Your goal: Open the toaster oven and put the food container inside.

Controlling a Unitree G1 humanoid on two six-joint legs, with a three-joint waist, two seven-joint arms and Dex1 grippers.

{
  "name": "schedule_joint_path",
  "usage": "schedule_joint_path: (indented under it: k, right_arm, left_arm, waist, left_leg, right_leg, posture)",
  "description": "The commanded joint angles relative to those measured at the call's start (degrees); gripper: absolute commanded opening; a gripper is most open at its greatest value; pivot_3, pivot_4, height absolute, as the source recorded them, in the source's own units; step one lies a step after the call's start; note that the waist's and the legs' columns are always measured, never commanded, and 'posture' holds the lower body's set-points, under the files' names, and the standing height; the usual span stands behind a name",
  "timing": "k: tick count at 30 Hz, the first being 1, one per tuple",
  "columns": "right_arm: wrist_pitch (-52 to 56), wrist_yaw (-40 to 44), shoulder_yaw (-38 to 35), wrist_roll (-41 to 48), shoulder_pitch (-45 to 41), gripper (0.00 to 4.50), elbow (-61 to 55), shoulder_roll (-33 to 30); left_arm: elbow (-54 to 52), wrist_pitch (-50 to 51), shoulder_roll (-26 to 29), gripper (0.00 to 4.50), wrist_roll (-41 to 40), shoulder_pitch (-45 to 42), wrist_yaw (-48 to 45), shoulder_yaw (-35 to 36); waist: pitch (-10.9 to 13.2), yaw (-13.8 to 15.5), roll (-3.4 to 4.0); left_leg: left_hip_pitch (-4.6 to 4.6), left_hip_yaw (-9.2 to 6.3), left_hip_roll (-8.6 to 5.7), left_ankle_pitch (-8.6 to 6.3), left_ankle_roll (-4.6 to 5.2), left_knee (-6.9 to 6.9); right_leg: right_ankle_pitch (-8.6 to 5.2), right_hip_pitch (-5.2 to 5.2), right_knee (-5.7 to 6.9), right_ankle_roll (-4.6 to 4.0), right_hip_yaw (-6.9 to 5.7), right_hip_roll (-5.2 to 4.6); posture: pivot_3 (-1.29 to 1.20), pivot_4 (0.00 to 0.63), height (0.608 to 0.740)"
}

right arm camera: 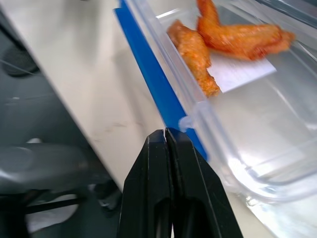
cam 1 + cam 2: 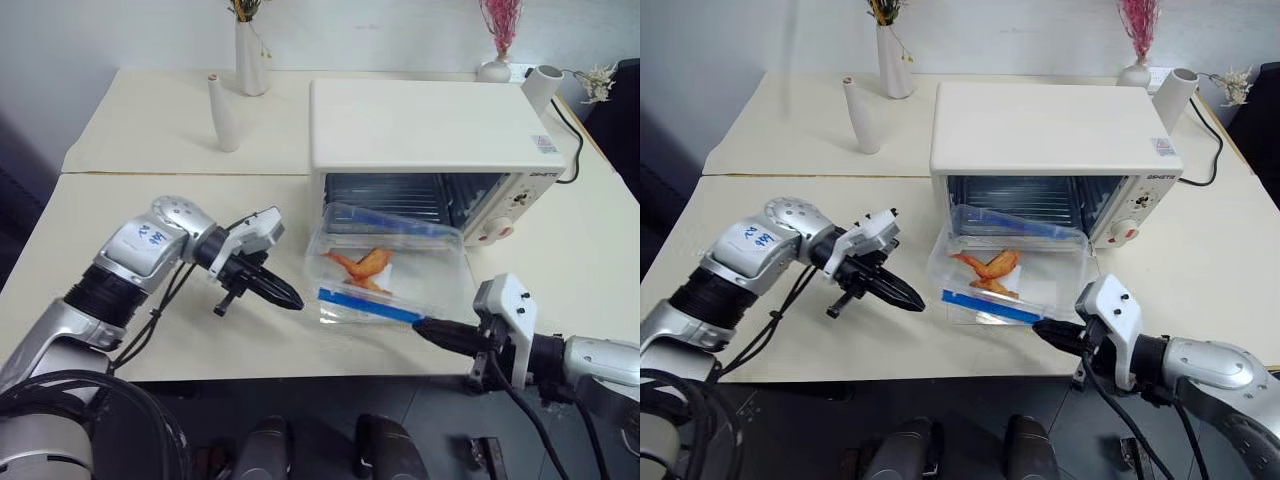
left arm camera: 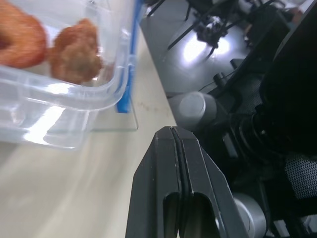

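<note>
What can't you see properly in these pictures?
- Toaster oven door: lies hidden under the food container in the eye views, so I cannot tell how it rests.
- Knob markings on the oven's front panel: too small to read.
- Whether the right gripper touches the container's blue clip strip: unclear in the right wrist view.

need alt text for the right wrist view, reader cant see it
The right gripper, its two black fingers pressed shut, points at the near corner of the clear food container, by the blue clip strip along its long edge. Orange food pieces lie inside on a white sheet, and the container sits on the oven's open glass door, above a cream tabletop near its edge.
</note>
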Motion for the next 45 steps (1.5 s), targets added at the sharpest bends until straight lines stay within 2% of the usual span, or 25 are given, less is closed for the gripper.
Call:
schedule_joint_path:
  k: [1,8,12,22,30,38,45]
  right_arm:
    - [-2.64,0.32,0.78,-3.98,-1.05,0.06,1.02,0.9]
    - [-3.79,1.67,0.31,-6.77,-2.67,0.06,3.83,2.13]
    - [-4.68,-0.74,2.34,-10.36,-7.92,0.06,8.16,4.44]
    - [-6.56,-5.54,7.43,-18.93,-20.39,0.06,17.53,12.68]
    - [-9.26,-6.57,10.71,-24.03,-28.63,0.06,25.55,18.74]
    - [-12.28,-6.18,12.24,-27.93,-35.04,0.06,33.75,23.59]
    - [-6.59,-1.03,11.52,-19.78,-35.86,0.06,29.55,26.33]
  left_arm:
    - [-1.4,0.84,-2.4,0.0,1.48,-0.04,1.38,3.86]
    - [-1.68,2.13,-7.8,0.0,4.08,1.01,5.91,7.38]
    - [-1.51,1.37,-10.27,0.0,6.88,1.5,9.58,8.03]
    - [-1.7,5.88,-19.76,0.0,9.28,0.99,26.57,14.66]
    - [-6.07,8.16,-22.69,0.0,10.39,2.51,36.63,18.79]
    - [-13.4,14.69,-18.22,0.0,4.08,5.87,33.34,23.41]
    - [-21.37,21.81,-7.52,0.0,-7.61,9.36,25.06,31.67]
  waist:
    - [0.0,0.0,0.0]
    - [0.0,0.03,0.0]
    - [0.0,-0.03,0.0]
    - [0.0,-0.06,0.01]
    - [-0.01,-0.19,0.03]
    - [0.0,-0.4,0.06]
    - [0.01,-1.56,0.09]
  left_leg:
    - [0.0,0.0,0.0,0.0,0.0,0.0]
    - [-0.01,-0.01,0.0,0.0,0.0,0.05]
    - [0.01,0.0,0.01,0.0,0.0,0.05]
    - [-0.04,-0.01,0.0,0.0,-0.01,0.16]
    - [-0.04,-0.02,0.02,0.0,-0.02,0.21]
    - [-0.04,-0.02,0.03,0.02,-0.06,0.18]
    - [-0.03,-0.05,0.08,0.02,-0.1,0.09]
  right_leg:
    - [0.0,0.0,0.0,0.0,-0.01,0.01]
    - [0.0,0.0,0.02,0.0,-0.02,0.0]
    - [0.0,0.0,0.04,0.0,-0.01,0.01]
    - [0.01,-0.02,0.11,0.01,-0.03,-0.03]
    - [0.01,-0.02,0.15,0.02,-0.04,-0.01]
    - [0.01,-0.04,0.17,0.01,-0.04,-0.01]
    - [0.01,-0.07,0.16,0.01,-0.04,0.0]
  posture:
    - [0.0,0.15,0.74]
    - [0.0,0.15,0.74]
    - [0.0,0.15,0.74]
    - [0.0,0.15,0.74]
    - [0.0,0.15,0.74]
    - [0.0,0.15,0.74]
    - [0.0,0.15,0.74]
